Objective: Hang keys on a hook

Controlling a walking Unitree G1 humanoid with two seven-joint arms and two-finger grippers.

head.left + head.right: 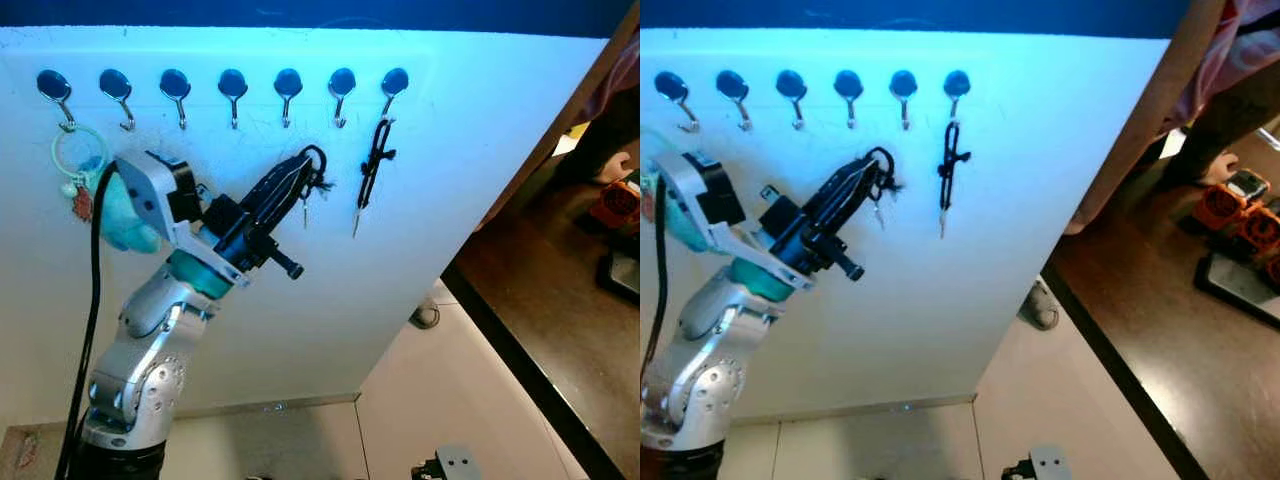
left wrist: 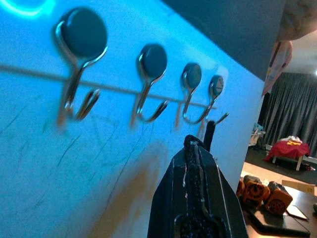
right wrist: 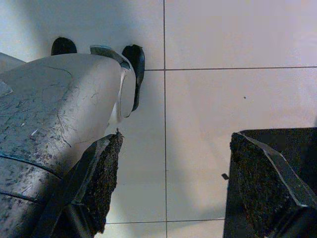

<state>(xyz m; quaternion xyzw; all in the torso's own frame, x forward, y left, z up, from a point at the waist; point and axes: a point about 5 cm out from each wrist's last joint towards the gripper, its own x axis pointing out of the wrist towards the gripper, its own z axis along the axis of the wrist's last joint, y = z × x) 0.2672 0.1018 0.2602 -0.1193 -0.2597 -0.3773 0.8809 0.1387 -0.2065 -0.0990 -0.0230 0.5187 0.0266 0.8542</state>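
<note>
**Left gripper up at the hook board, keys in its grip**

A white board (image 1: 420, 200) fills the wall ahead, with a row of seven round-headed hooks (image 1: 232, 92) along its top, and a dark table top runs off at 3 o'clock. The far-left hook carries a pale green ring (image 1: 78, 150) with charms. The far-right hook carries a black clip-like item (image 1: 373, 170) hanging straight down.

The left arm reaches up from 7 o'clock, and the left gripper (image 1: 305, 172) sits just below the fifth and sixth hooks, close to the board. Its two black fingers are pressed together on the keys (image 1: 318, 180): a dark loop pokes out at the tips and a small key dangles beneath. The loop is not on any hook; it sits at about 7 o'clock from the sixth hook. The left wrist view shows the fingers (image 2: 198, 198) closed on a dark cord, hooks lined up ahead.

The right gripper (image 3: 168, 183) hangs over pale floor tiles (image 3: 223, 99), fingers well apart, holding nothing.
</note>
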